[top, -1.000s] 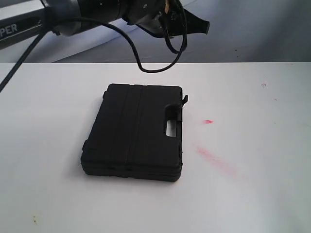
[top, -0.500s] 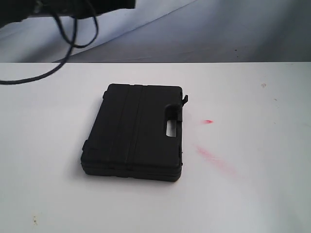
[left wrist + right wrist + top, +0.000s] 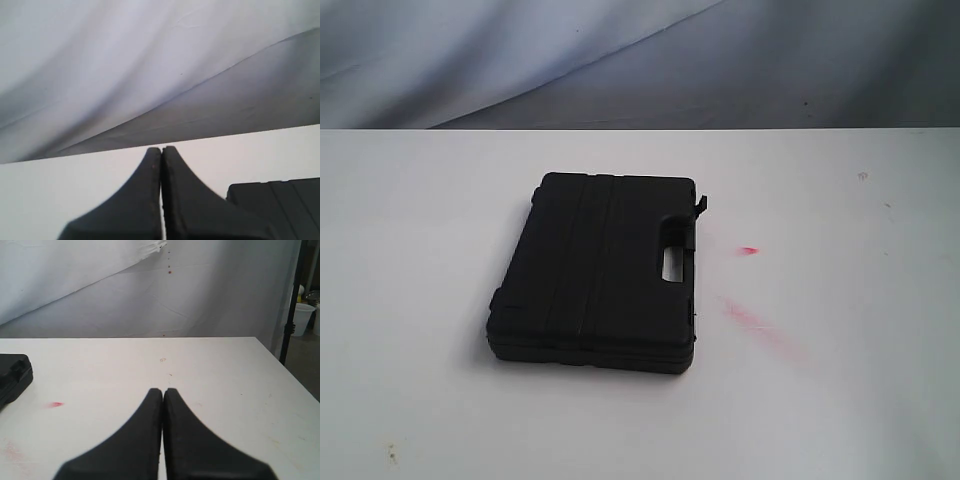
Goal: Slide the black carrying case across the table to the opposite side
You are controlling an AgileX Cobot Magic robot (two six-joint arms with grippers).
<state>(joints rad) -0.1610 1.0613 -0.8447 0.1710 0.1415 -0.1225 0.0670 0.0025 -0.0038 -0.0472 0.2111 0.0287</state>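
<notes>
Exterior: left arm is gone from overhead; flat black plastic carrying case (image 3: 595, 272) is lying unmoved, left of centre on the white surface (image 3: 840, 400).
Left wrist: left pincer (image 3: 161, 149) is hanging closed, empty, near the case.
Right wrist: right pincer (image 3: 163, 390) is closed, empty, well apart.
No push is under way, probably.

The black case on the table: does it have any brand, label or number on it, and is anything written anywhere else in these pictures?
No readable text in any view.
The black rectangular plastic carrying case shows only moulded ridges and a handle cut-out, no label.
The white flat table bears pink-red smears, not signs.
The grey cloth backdrop is unprinted.
The white bucket is too small to tell.
</notes>
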